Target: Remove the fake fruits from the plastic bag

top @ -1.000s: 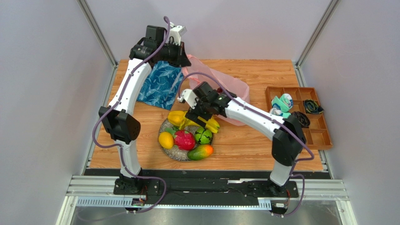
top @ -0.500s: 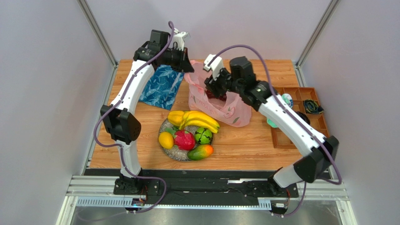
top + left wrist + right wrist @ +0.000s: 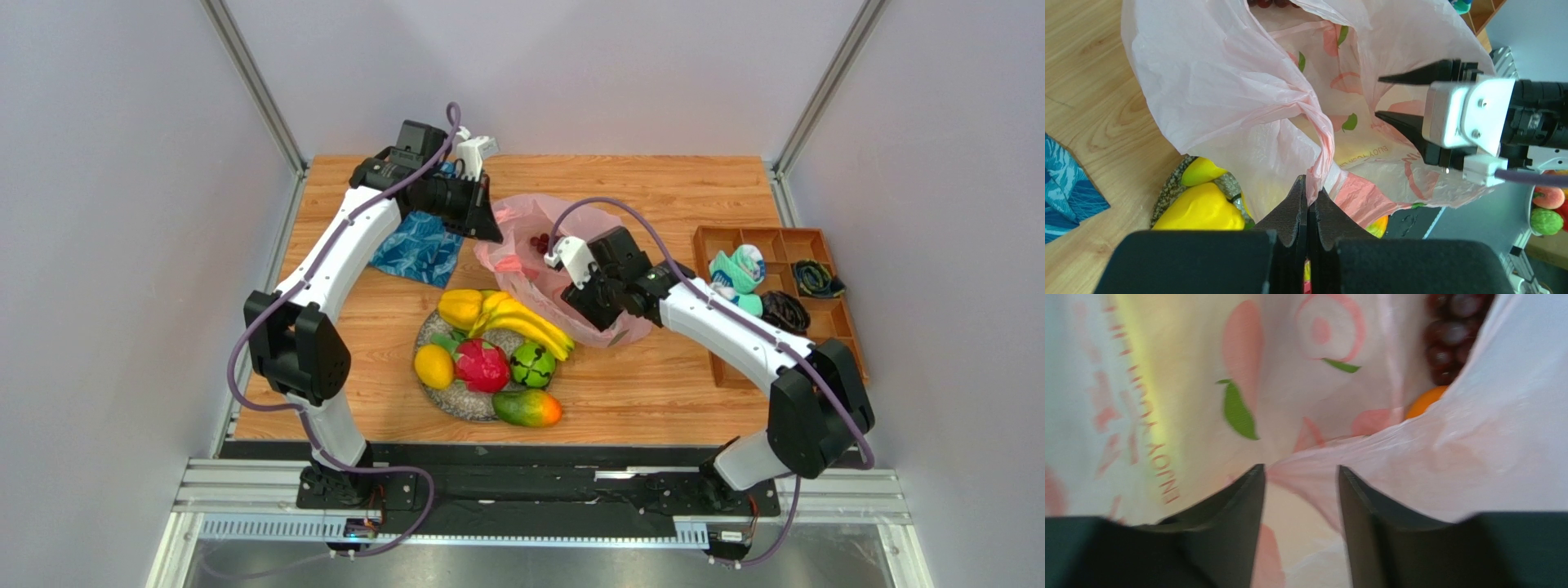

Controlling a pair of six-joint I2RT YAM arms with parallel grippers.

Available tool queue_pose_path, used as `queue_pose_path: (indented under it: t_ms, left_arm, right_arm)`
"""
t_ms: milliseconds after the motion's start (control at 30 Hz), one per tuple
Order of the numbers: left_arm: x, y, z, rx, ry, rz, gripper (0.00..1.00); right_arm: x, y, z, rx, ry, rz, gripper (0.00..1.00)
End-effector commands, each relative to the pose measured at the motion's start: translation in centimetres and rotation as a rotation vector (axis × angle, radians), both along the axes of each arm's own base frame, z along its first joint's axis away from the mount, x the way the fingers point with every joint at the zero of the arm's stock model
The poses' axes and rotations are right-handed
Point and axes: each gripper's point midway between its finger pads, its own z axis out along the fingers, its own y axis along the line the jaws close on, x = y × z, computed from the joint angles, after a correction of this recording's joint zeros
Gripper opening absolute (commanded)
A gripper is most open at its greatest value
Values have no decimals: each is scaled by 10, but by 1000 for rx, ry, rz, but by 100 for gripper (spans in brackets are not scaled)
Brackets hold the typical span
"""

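Table [image 3: 638, 368]: carrying everything, with the plastic bag at the far middle and the plate just in front of it.
Plastic bag [image 3: 521, 260]: hanging by one handle, mouth slumping open toward the right arm. Probably being opened for reaching the next fruit. Doing it well would mean holding the handle high and taut, taking only one layer of film on the opposite side, and pulling apart slowly so that the thin film is not tearing and nothing is rolling out.
Plate [image 3: 456, 395]: holding the bananas [image 3: 521, 319] and several other fruits, so most of the task seeming done.
Left gripper [image 3: 1308, 182]: clenching on the twisted pink handle, fingertips pressing together.
Right gripper [image 3: 1300, 471]: jaws standing apart, a ridge of film running into the gap, not pinching it as far as can be seen.
Grapes [image 3: 1453, 331]: lying inside the bag, well past the right fingertips, toward the upper right of the wrist view.
Orange [image 3: 1425, 401]: peeking from under a fold just below the grapes, nearer to the jaws but apart from them.
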Motion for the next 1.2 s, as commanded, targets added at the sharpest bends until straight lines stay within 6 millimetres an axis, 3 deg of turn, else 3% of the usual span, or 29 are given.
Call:
queue_pose_path:
  t_ms: [0,167,200,233,300,433,500,533,667,767,967,1000,1033,1067,1100,1167]
  left_arm:
    - [-6,-6,21,-3,-91,-40,0]
    - [-2,-10,30,17,-146,-55,0]
    - [-1,-10,29,19,-147,-56,0]
    - [-1,-10,29,22,-150,-58,0]
    - [1,-9,27,29,-153,-58,0]
    - [5,-11,32,23,-170,-62,0]
    - [8,-12,33,23,-169,-61,0]
    - [10,-13,38,19,-182,-59,0]
    - [15,-14,37,23,-179,-51,0]
    - [18,-15,33,26,-173,-43,0]
    - [25,-15,35,34,-180,-31,0]
    - [25,-15,37,32,-182,-29,0]
    - [25,-15,39,28,-185,-31,0]
    - [25,-16,39,26,-184,-31,0]
    - [26,-16,40,23,-186,-30,0]
    - [24,-17,42,17,-185,-35,0]
  right_arm:
    - [73,6,42,37,-185,-68,59]
    - [134,6,41,21,-173,-133,69]
    - [140,5,22,-7,-131,-139,70]
    - [152,9,30,6,-147,-142,71]
    - [160,9,14,2,-113,-144,72]
    - [170,23,29,66,-146,-124,71]
    - [172,30,49,120,-199,-121,70]
    - [170,31,68,150,-235,-118,70]
    - [151,43,100,239,-246,-58,70]
    - [128,52,103,292,-197,14,67]
    - [90,78,70,330,-32,246,56]
    - [85,77,48,297,45,246,54]
    - [92,82,52,295,39,248,52]
    - [95,82,47,275,47,253,51]
    - [99,81,30,244,83,242,51]
    - [116,76,25,194,50,224,51]
